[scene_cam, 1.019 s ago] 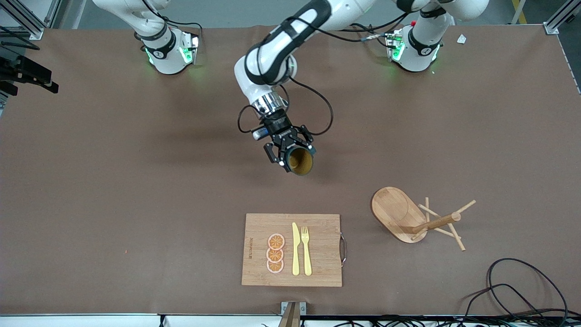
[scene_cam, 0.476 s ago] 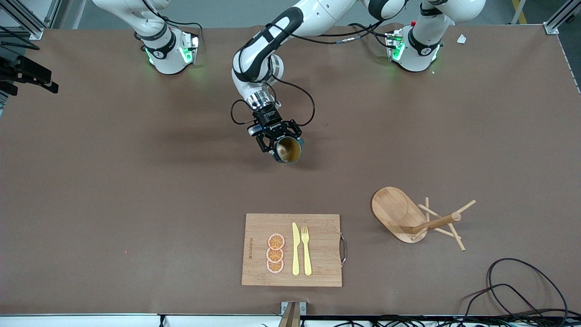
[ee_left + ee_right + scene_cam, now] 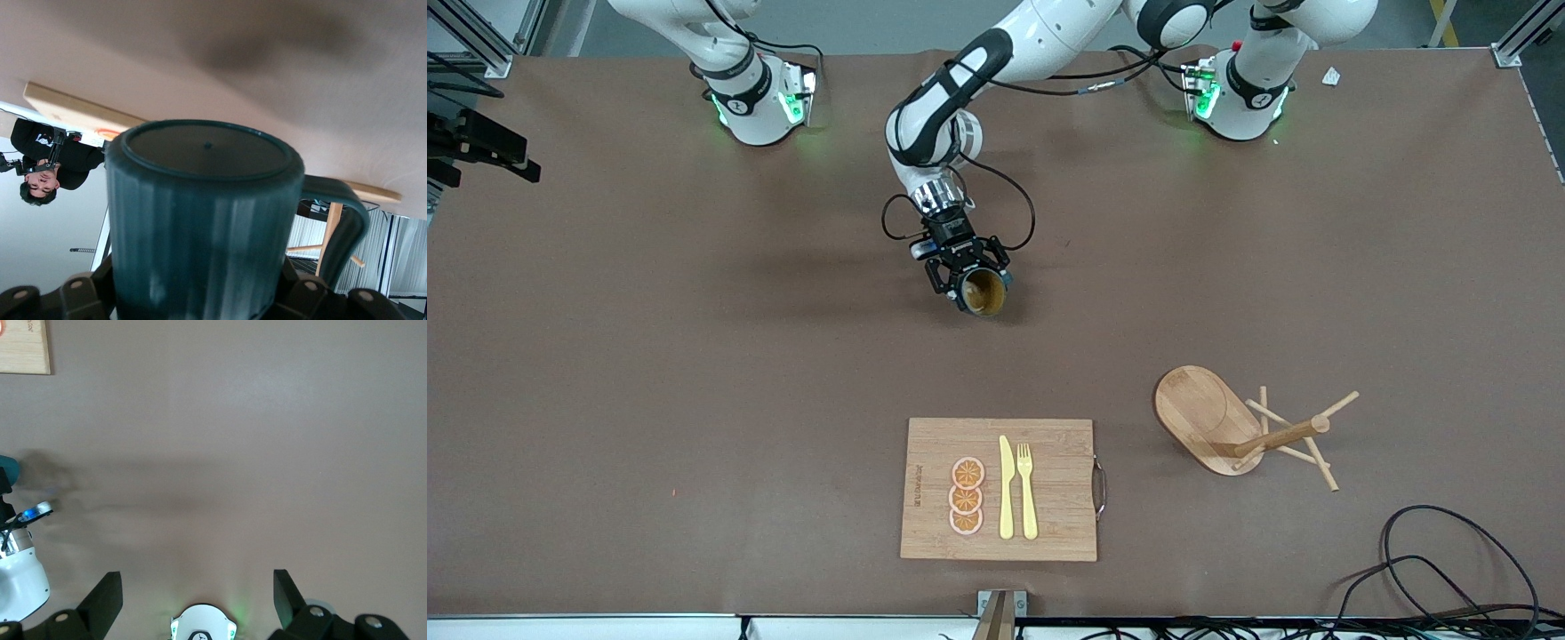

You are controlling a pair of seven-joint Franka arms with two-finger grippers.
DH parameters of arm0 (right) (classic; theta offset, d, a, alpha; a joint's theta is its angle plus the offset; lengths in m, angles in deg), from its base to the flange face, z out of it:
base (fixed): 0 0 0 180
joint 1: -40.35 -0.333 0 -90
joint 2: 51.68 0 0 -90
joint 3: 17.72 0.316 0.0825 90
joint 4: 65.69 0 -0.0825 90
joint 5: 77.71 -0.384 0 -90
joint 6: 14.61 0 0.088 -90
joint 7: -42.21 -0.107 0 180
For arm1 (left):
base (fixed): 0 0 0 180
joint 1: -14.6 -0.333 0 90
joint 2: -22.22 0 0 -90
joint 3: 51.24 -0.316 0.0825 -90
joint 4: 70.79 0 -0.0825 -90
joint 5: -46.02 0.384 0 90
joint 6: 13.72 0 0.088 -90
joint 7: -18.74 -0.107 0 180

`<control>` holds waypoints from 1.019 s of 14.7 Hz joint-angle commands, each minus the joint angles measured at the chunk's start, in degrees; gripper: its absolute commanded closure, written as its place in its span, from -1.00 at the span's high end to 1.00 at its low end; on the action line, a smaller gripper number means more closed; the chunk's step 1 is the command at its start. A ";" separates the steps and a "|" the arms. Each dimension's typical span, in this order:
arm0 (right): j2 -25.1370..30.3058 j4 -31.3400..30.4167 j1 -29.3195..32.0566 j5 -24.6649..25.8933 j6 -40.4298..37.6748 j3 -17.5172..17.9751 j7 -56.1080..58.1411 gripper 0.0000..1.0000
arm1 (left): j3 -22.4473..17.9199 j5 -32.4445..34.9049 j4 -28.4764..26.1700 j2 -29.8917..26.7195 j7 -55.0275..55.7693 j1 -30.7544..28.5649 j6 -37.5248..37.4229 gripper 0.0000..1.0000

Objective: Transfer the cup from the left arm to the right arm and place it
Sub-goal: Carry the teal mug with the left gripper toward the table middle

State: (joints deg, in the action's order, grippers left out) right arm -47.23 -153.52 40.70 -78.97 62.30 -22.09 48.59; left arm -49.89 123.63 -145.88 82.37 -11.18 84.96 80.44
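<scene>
- Carrying the cup [image 3: 984, 293] in my left tool [image 3: 966, 283], clenched on its ribbed body, I hold it over the bare middle of the counter [image 3: 694, 356], farther from the front camera than the wooden board [image 3: 925, 444].
- The cup lies tipped, its mustard-yellow inside facing the front camera. From my left wrist I see its dark base [image 3: 207, 148] and the loop handle [image 3: 340, 213] sticking out to one side, clear of my grip.
- My right tool [image 3: 197, 590] hangs high near its own base, fingers [image 3: 103, 597] spread wide and grasping nothing, over empty counter. That arm waits.
- By my reckoning this is the setting-down step of the handover: the cup is being lowered to the counter, but nothing has passed across yet.
- Next, I judge, my left tool must bring the cup down onto the counter before it lets go, while my right stays parked near its base.
- Releasing before the right grip is firm could drop the cup.
</scene>
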 commanded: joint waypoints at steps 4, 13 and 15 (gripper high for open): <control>1.45 -1.38 0.97 -0.59 -0.09 0.33 0.92 1.00 | 0.75 0.88 1.70 2.52 2.58 0.13 0.58 -0.53; 1.45 -1.47 1.06 -0.59 -0.09 0.33 1.00 1.00 | 3.04 0.61 2.14 2.69 5.22 0.04 1.82 -0.08; 1.45 -1.47 1.06 -0.59 -0.09 0.33 1.00 1.00 | 3.13 0.26 2.23 2.69 5.22 0.04 2.42 0.99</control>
State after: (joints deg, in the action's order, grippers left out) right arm -47.23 -153.54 40.74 -78.97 62.18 -22.19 48.65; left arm -47.32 123.85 -145.03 83.69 -7.60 85.24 80.77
